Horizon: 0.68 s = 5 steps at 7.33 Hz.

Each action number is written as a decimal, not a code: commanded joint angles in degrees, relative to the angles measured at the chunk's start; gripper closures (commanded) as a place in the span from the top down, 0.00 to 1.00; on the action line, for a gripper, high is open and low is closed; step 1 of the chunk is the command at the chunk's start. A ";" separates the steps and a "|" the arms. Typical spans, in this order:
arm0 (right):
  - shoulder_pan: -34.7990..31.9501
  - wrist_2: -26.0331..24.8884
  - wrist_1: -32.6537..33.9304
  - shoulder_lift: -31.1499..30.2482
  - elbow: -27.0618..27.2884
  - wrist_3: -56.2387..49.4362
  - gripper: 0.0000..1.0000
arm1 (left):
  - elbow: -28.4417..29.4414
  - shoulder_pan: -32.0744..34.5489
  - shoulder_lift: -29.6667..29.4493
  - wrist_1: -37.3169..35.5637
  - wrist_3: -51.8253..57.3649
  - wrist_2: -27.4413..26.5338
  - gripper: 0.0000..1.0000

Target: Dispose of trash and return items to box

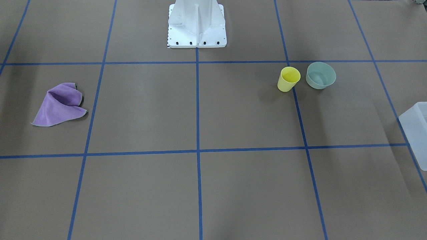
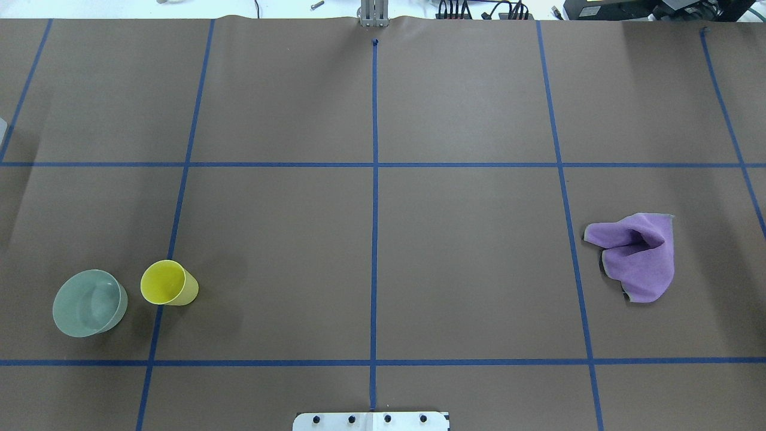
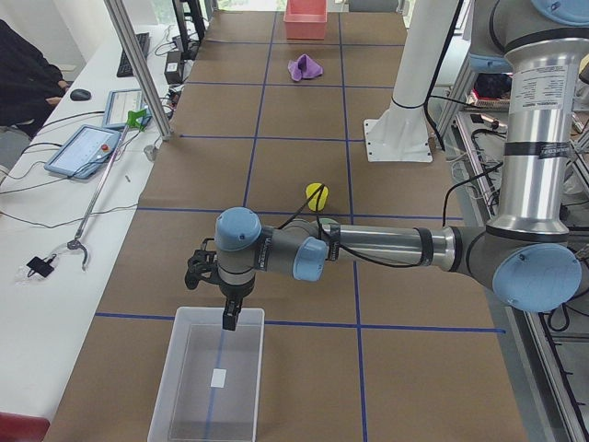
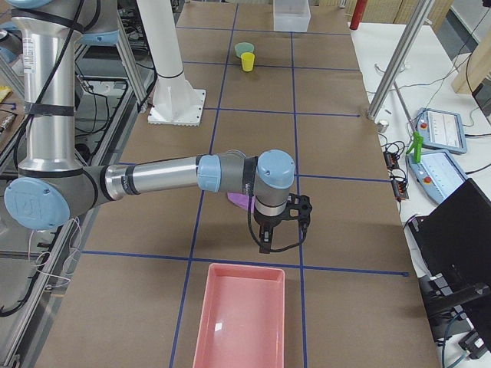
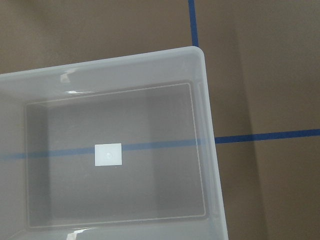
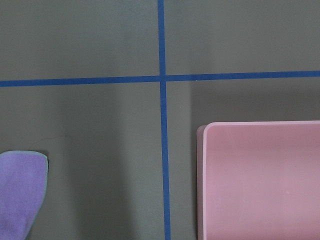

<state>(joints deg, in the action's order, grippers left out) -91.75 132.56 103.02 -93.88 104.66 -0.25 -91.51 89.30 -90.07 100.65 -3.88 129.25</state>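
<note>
Overhead exterior view: a small yellow plastic tumbler cup [image 2: 169,282] is standing upright, mouth up, on a blue tape line [image 2: 374,209] of the brown table [image 2: 467,269], on the robot's left side. A round, pale grey-green plastic bowl [image 2: 90,302] is sitting just beside it, farther toward the table's left end, with a narrow gap showing between the two. A crumpled purple cloth [image 2: 637,257] is lying well apart on the robot's right side. Exterior left view: the frosted translucent white plastic box [image 3: 171,378] is resting at the table's left end, well apart from cup and bowl, and the left claw [image 3: 228,322] is hanging over its far edge, fingers pointing down. The left wrist view is looking straight into this box, where a small white square label [image 5: 108,154] is showing on the floor. Exterior right view: the right claw [image 4: 265,244] is hanging over the table between the cloth and a shallow pink rectangular tray [image 4: 242,322] lying at the table's right end. Whether either claw is spread or pressed together cannot be told, since each is showing in a side view only. Exterior front-facing view: the white metal pedestal [image 1: 196,23] is standing at the table's robot-side edge.
</note>
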 commanded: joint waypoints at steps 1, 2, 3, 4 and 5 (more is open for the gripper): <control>0.08 0.76 -0.01 -0.16 0.01 -0.01 1.00 | 0.10 0.00 -0.02 0.24 -0.16 0.56 0.98; 0.08 0.85 -0.01 -0.16 0.01 -0.01 1.00 | 0.01 0.00 -0.28 0.33 -0.08 0.48 0.98; 0.08 0.85 -0.01 -0.16 0.01 -0.01 1.00 | -0.51 -0.09 -0.28 0.68 0.01 0.48 0.98; 0.08 0.85 -0.10 -0.16 0.10 -0.01 1.00 | -0.43 -0.09 -0.28 2.08 -0.33 0.56 0.98; 0.08 1.20 -0.01 0.10 0.01 0.08 1.00 | -0.08 -0.09 0.15 3.40 -0.25 0.48 0.98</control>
<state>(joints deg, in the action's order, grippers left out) -91.67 133.49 102.97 -93.98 104.71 -0.25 -91.80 89.23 -90.23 102.54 -4.09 129.76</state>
